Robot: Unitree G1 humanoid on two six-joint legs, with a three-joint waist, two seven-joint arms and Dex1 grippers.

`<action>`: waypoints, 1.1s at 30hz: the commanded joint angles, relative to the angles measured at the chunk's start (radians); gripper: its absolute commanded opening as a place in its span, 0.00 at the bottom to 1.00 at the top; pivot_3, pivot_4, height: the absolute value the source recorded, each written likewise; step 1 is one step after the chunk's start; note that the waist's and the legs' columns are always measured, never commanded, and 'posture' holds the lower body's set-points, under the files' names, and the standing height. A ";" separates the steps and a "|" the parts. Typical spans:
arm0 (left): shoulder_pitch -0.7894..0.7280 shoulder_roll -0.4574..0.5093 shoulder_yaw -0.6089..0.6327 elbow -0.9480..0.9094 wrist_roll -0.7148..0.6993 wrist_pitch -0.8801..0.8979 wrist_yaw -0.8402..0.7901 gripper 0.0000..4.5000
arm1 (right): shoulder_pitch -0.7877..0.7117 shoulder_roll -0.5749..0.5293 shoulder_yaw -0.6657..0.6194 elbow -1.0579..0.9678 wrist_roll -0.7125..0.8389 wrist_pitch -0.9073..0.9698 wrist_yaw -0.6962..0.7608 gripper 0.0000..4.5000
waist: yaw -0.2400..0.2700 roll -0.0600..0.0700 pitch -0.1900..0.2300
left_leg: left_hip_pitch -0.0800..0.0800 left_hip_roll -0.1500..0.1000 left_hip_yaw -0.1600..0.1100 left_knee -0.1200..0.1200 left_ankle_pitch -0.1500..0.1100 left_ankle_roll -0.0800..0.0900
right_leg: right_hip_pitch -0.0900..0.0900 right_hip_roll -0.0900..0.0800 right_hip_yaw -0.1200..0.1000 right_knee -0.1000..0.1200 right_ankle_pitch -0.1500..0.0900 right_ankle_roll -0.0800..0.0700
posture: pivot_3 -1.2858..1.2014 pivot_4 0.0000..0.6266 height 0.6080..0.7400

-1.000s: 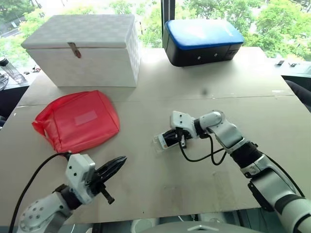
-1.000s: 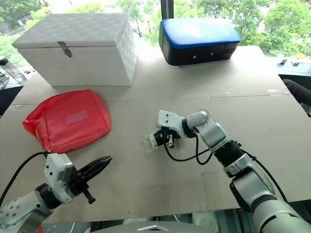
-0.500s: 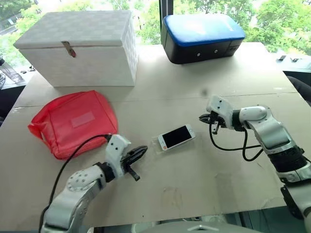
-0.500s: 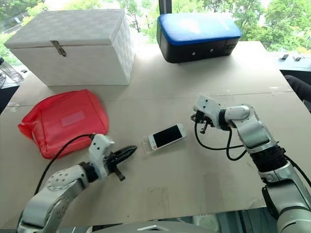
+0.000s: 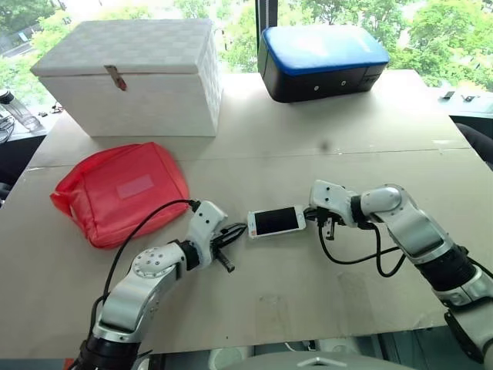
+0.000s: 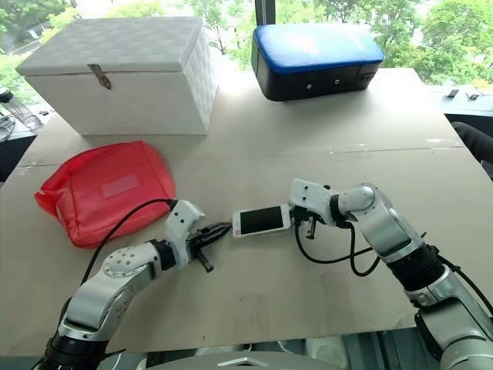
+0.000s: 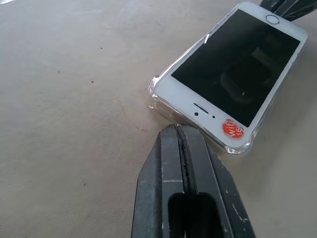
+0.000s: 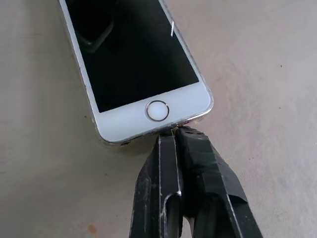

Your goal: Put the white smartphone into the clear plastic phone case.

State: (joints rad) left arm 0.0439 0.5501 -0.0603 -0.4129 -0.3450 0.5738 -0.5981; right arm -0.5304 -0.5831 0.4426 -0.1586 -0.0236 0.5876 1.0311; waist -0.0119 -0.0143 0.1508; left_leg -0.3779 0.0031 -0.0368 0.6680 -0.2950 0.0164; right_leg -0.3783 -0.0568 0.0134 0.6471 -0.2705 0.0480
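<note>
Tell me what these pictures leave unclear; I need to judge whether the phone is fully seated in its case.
- The far rim of the clear plastic phone case: hard to make out in the left wrist view, so full seating is uncertain.
- Contact of the shut right gripper with the phone's home-button end: too close to separate.
- The phone's far end: cut off by the edge in the right wrist view.
- The shut left gripper: touching the case or just short, unclear.
</note>
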 commanded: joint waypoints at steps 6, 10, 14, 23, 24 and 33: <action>-0.008 -0.018 -0.036 -0.005 0.007 0.011 -0.013 0.00 | -0.019 0.058 0.074 -0.006 -0.021 -0.080 0.026 0.01 | -0.001 -0.001 -0.002 | 0.001 0.000 0.000 0.000 0.000 0.000 | 0.000 0.000 0.000 0.001 0.000 0.000 | 0.52 0.24 1.00; -0.009 -0.014 0.021 -0.005 -0.010 0.017 -0.013 0.00 | -0.013 0.034 0.035 0.031 -0.057 -0.106 -0.003 0.01 | -0.002 -0.002 -0.002 | 0.002 0.001 0.000 0.000 0.000 -0.001 | 0.000 0.000 0.000 0.001 0.001 -0.001 | 0.52 0.24 1.00; 0.028 0.011 0.171 -0.035 -0.113 0.076 -0.033 0.00 | 0.016 -0.041 -0.064 0.099 -0.058 -0.124 -0.030 0.01 | -0.003 -0.002 -0.002 | 0.001 0.002 0.000 0.000 0.001 -0.001 | 0.000 0.001 0.001 0.002 0.001 -0.001 | 0.52 0.24 1.00; -0.067 -0.014 0.131 -0.061 -0.270 0.149 -0.105 0.00 | 0.019 0.010 -0.301 0.045 0.262 0.130 0.009 0.01 | 0.019 -0.002 0.000 | -0.005 -0.002 -0.001 0.001 0.003 -0.005 | -0.001 -0.005 0.000 -0.003 0.001 -0.001 | 0.52 0.24 1.00; -0.078 -0.019 0.109 -0.056 -0.263 0.148 -0.106 0.00 | 0.018 0.018 -0.297 0.037 0.273 0.144 0.008 0.01 | 0.015 -0.002 0.000 | -0.005 -0.001 -0.002 0.000 0.003 -0.005 | -0.001 -0.005 0.000 -0.003 0.001 -0.001 | 0.52 0.24 1.00; -0.144 0.023 -0.092 0.048 -0.111 0.167 -0.098 0.00 | -0.019 0.068 -0.136 0.101 0.217 0.151 -0.028 0.01 | -0.003 -0.001 0.001 | -0.003 -0.001 0.000 -0.001 0.003 -0.005 | -0.002 0.002 0.000 -0.002 0.001 -0.001 | 0.52 0.24 1.00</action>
State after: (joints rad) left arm -0.1140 0.5618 -0.1265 -0.3796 -0.4904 0.7278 -0.7023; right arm -0.5314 -0.5108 0.2829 -0.0494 0.2024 0.7526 0.9938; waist -0.0145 -0.0157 0.1514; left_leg -0.3809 0.0020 -0.0364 0.6673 -0.2927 0.0124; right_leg -0.3806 -0.0546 0.0133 0.6452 -0.2694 0.0471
